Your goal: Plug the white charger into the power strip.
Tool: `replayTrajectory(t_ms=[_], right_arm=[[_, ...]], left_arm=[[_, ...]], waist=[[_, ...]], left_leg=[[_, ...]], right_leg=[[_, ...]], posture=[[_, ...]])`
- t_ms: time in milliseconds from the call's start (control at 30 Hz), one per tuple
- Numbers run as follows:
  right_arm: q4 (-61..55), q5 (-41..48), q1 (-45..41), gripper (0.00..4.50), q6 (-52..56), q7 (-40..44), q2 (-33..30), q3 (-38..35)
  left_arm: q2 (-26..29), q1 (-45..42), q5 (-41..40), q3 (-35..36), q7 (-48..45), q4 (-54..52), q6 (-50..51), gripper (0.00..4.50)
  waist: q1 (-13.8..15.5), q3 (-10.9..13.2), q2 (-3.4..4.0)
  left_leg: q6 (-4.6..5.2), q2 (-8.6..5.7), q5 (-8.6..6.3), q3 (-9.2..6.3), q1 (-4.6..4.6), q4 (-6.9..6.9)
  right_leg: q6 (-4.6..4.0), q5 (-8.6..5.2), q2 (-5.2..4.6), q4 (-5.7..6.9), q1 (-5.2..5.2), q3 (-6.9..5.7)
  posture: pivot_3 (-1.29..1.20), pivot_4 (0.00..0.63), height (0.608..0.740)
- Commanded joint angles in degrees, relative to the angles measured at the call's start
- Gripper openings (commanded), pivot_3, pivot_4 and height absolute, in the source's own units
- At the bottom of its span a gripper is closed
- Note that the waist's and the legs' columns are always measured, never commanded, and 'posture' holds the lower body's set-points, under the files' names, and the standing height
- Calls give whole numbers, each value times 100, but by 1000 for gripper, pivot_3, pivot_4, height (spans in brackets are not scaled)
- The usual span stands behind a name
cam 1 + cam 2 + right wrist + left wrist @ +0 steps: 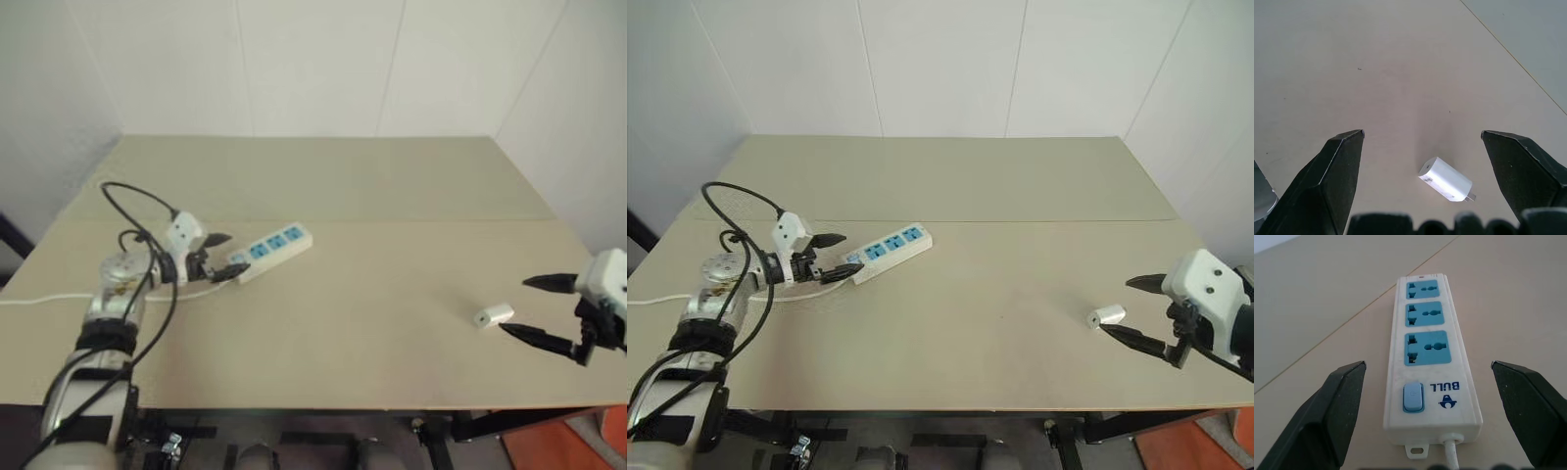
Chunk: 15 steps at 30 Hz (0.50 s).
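Trailing white cord behind power strip

Power strip: blue "BULL" lettering, seen upside down, above a small blue logo, at the switch end beside the blue switch, between the left gripper's spread fingers. Nothing else readable.

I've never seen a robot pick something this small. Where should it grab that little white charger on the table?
Probably across the two long flat sides of the white charger, coming down from above with the open right gripper. It lies flat on the table, its metal prongs sticking out one end, so that end should stay free for the power strip.
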Motion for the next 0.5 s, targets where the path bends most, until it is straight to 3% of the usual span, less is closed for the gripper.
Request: replayTrajectory(t_ms=[33, 500], right_arm=[[-174, 143, -43, 4500, 90, -77, 11, -223], [-399, 354, 17, 4500, 264, -119, 47, -301]], left_arm=[[-209, -291, 156, 43, 129, 659, -598, 4471], [-571, -527, 466, 146, 551, 1886, -1435, 4471]], waist=[[6, 0, 0], [20, 1, -3]], left_leg=[[0, 0, 0, 0, 0, 1], [0, 0, 0, 0, -2, 1]], right_leg=[[0, 0, 0, 0, 0, 0], [3, 1, 0, 0, -1, -1]], posture=[[0, 150, 740], [0, 150, 740]])
